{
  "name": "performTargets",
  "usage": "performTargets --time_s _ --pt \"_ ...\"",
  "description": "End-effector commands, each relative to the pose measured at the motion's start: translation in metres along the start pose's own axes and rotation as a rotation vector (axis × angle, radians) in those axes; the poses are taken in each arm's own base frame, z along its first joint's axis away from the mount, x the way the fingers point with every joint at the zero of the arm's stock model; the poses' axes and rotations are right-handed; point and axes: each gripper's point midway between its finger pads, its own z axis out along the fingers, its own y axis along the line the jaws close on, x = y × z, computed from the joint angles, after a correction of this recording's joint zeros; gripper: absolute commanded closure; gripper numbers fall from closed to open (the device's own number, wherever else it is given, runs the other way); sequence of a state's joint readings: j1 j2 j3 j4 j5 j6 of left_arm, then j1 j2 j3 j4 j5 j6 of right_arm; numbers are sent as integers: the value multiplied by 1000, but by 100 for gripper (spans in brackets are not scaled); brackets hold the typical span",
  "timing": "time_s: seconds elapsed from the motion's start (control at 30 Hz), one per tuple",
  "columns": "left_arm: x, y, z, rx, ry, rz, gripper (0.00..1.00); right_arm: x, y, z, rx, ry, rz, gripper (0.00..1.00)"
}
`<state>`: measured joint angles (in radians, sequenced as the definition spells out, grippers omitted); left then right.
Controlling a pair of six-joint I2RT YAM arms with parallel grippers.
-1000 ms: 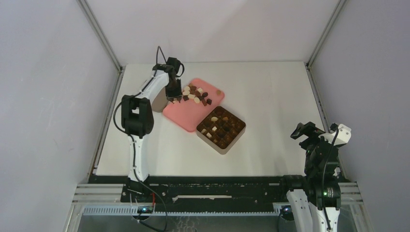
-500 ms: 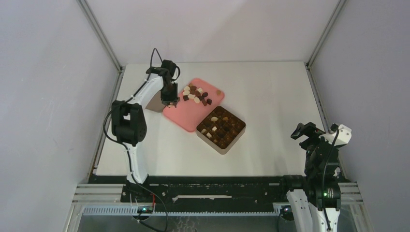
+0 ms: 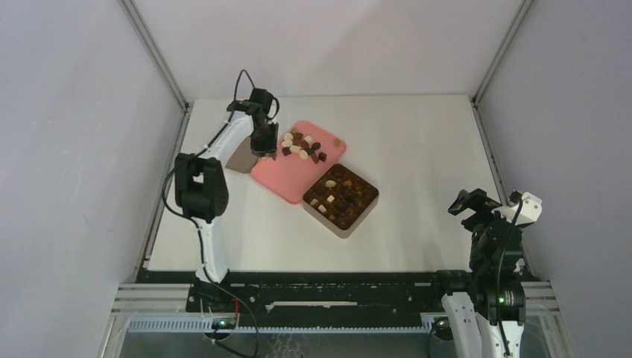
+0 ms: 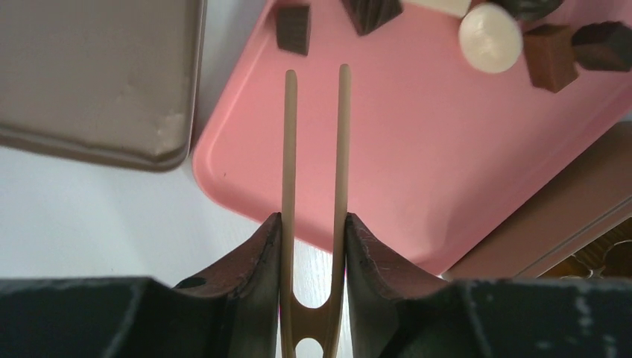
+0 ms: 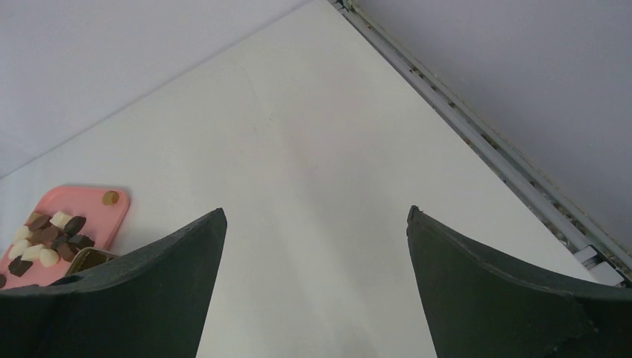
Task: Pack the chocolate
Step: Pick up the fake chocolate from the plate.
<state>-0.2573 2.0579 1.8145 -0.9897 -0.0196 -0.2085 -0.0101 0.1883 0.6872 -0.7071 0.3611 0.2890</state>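
The chocolate [image 3: 302, 148] lies as a heap of dark, brown and cream pieces on the far part of a pink tray [image 3: 283, 180]. More pieces fill the square tan tin [image 3: 340, 195] with its dark grid. My left gripper [image 3: 264, 146] hangs over the tray's left end, shut on thin wooden tongs [image 4: 316, 149]. The tong tips stand apart with nothing between them, just short of a dark square piece [image 4: 294, 28]; a white round piece [image 4: 490, 37] lies to the right. My right gripper [image 3: 466, 203] is open and empty at the table's near right.
A flat tan lid [image 3: 240, 159] lies left of the tray, close beside the left gripper; it shows too in the wrist view [image 4: 97, 74]. The tin's wall [image 4: 551, 216] touches the tray's near right edge. Metal frame rails border the table.
The left arm has swung its elbow to the left and the gripper with the tongs has shifted slightly to the left. The right arm has not moved.
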Motion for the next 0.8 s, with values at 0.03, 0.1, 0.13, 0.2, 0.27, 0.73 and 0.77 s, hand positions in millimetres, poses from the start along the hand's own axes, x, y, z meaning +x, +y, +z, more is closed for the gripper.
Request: performTargets --time_s 0.03,0.1,0.13,0.2,0.27,0.73,0.77 --pt "-34 -15 -8 63 -79 163 62 -8 3 1 -10 -32 -6 0" --pt "-36 -14 -5 62 -71 204 62 -8 3 1 -10 -32 -5 0" --pt "-38 -15 -5 68 -72 217 62 -8 2 1 -8 -31 -5 0" --pt "-41 -16 -5 76 -69 270 62 -8 3 2 -8 -30 -4 0" --pt "-41 -17 -2 86 -62 304 61 -8 2 2 -7 -29 -4 0" --pt "-47 -22 17 90 -42 422 58 -8 2 3 -1 -27 -3 0" --pt "-48 -21 19 84 -42 424 58 -8 2 3 -2 -27 -3 0"
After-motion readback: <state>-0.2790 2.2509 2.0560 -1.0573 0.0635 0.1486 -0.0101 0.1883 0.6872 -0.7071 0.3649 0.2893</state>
